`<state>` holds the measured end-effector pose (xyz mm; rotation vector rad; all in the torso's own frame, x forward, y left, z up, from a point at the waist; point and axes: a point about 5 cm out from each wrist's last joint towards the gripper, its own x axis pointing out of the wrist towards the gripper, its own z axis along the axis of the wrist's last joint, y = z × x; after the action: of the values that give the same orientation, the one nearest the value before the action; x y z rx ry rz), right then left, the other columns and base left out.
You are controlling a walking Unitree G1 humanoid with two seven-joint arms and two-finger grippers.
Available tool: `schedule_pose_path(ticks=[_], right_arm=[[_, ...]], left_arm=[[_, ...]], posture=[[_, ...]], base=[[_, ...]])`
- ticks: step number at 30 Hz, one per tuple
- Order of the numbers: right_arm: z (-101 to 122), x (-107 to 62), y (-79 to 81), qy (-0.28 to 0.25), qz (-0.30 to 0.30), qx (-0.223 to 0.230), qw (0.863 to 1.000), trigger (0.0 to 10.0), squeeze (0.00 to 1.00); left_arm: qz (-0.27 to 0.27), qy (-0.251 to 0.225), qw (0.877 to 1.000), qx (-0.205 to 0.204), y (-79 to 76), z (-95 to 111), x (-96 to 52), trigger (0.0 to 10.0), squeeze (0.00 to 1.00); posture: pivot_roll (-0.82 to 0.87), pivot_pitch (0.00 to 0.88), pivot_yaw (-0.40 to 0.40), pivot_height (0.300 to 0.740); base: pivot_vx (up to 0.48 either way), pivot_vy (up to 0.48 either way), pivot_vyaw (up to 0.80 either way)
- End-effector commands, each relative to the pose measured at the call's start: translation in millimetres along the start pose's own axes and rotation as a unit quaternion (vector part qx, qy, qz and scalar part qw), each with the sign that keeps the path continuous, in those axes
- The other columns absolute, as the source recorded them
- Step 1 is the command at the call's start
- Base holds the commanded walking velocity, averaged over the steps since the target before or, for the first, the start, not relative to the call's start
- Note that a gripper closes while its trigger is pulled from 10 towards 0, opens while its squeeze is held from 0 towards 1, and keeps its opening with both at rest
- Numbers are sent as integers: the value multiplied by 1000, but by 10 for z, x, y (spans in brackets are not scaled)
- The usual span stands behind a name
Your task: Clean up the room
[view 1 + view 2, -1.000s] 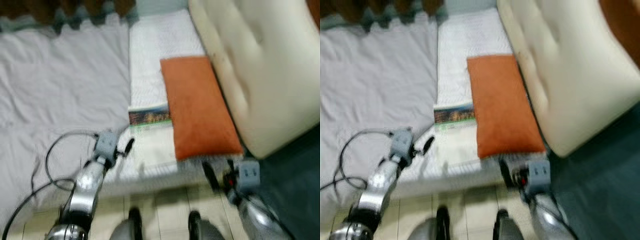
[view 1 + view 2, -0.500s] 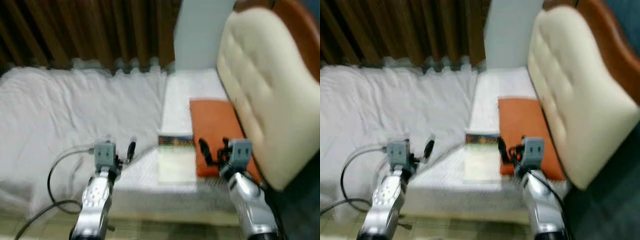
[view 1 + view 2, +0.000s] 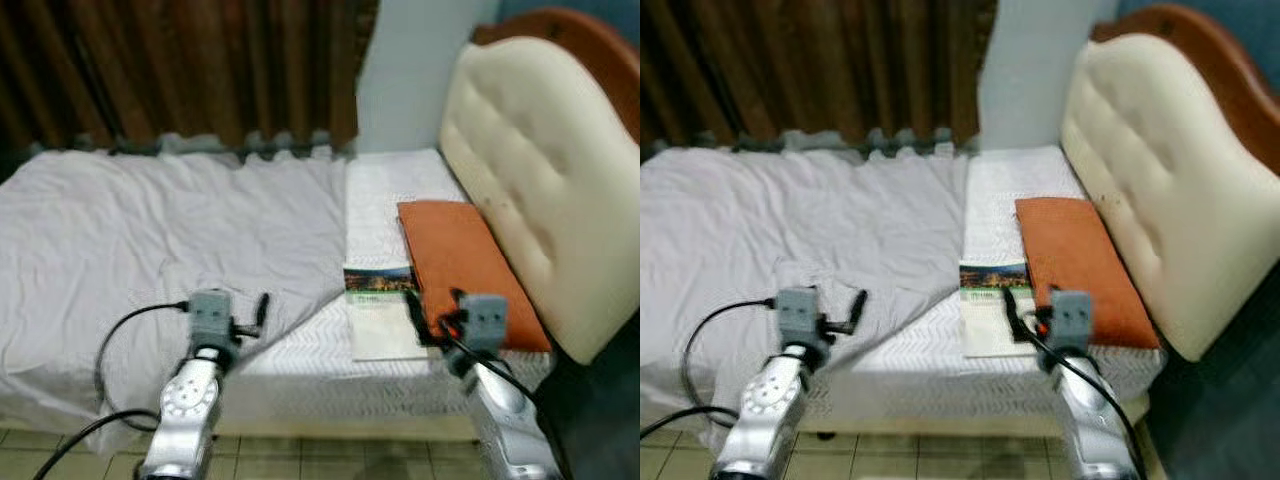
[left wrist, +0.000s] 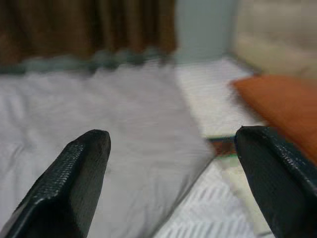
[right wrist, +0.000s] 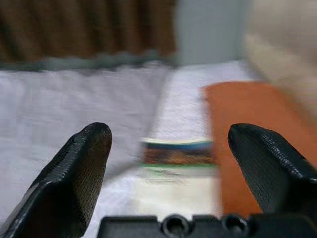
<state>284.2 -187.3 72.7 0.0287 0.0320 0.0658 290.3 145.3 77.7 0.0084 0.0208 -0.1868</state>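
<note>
A bed fills the scene, its crumpled grey-white sheet (image 3: 150,230) folded back from a white quilted mattress cover (image 3: 385,185). On that cover lie a flat orange pillow (image 3: 450,250) and, beside it, a booklet (image 3: 375,305) with a dark picture strip at its top. My left gripper (image 3: 258,315) hovers open over the sheet's folded edge, its fingers (image 4: 79,168) wide apart. My right gripper (image 3: 415,315) is open too, well above the near end of the booklet (image 5: 176,153), next to the pillow (image 5: 242,119).
A padded cream headboard (image 3: 540,170) with a brown wooden rim stands at the right. Brown curtains (image 3: 200,70) hang behind the bed. A black cable (image 3: 110,350) loops from my left arm. Tiled floor (image 3: 300,460) runs along the bed's near edge.
The camera has tilted up, so my feet have left the picture and the curtains show. Both arms have risen; the right gripper now sits over the booklet.
</note>
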Motion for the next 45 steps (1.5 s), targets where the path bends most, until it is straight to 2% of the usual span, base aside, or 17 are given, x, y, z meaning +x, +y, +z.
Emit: schedule_pose_path(ticks=[1,2,5,7,9,11,14,16,19,20,22,28,41,45], right_arm=[[98,35,26,-32,-8,-18,999,10000,0],[119,-14,-25,-48,-31,-32,998,10000,0],[69,-36,-56,-37,-39,-25,998,10000,0],[7,-17,-40,-19,-24,-16,999,10000,0],[-45,30,87,3,26,-3,1000,10000,0],[-58,38,126,5,38,-2,999,10000,0],[-68,42,161,5,49,-5,999,10000,0],[-82,55,160,15,55,-7,998,10000,0],[-87,69,162,18,62,-4,998,10000,0],[-85,75,160,19,65,-3,998,10000,0],[-88,95,146,24,67,-12,997,10000,0],[-76,122,151,23,69,-8,997,10000,0],[-84,131,174,24,75,-13,997,10000,0],[-106,129,181,30,76,-13,997,10000,0]], left_arm=[[0,-20,1000,17,73,74,-16,10000,0],[4,-42,999,8,103,147,-25,10000,0],[6,-48,999,0,114,175,-27,10000,0],[16,-37,999,-19,124,147,-18,10000,0],[31,-3,998,-46,141,49,1,10000,0],[36,6,998,-47,142,18,-1,10000,0],[39,27,998,-27,129,-46,-7,10000,0],[41,15,999,-21,88,5,2,10000,0],[50,13,998,-37,77,19,16,10000,0],[53,15,998,-43,77,19,22,10000,0],[55,24,998,-31,78,9,44,10000,0],[32,25,999,-20,54,47,120,10000,0],[30,31,999,-25,64,58,177,10000,0],[29,33,999,-25,45,53,185,10000,0]], posture=[[22,0,11,740],[24,0,11,740],[24,0,11,740],[23,0,13,740],[18,0,15,740],[17,0,16,740],[17,0,16,740],[17,0,10,740],[17,0,7,740],[16,0,5,740],[16,0,3,740],[11,0,2,740],[4,3,11,740],[4,6,11,740]], base=[[0,480,0],[0,480,0],[0,480,0],[0,480,0],[0,480,0],[0,480,0],[0,160,0],[0,0,0],[180,0,0],[405,255,0],[382,289,625],[388,281,102],[394,273,0],[394,272,-800]])
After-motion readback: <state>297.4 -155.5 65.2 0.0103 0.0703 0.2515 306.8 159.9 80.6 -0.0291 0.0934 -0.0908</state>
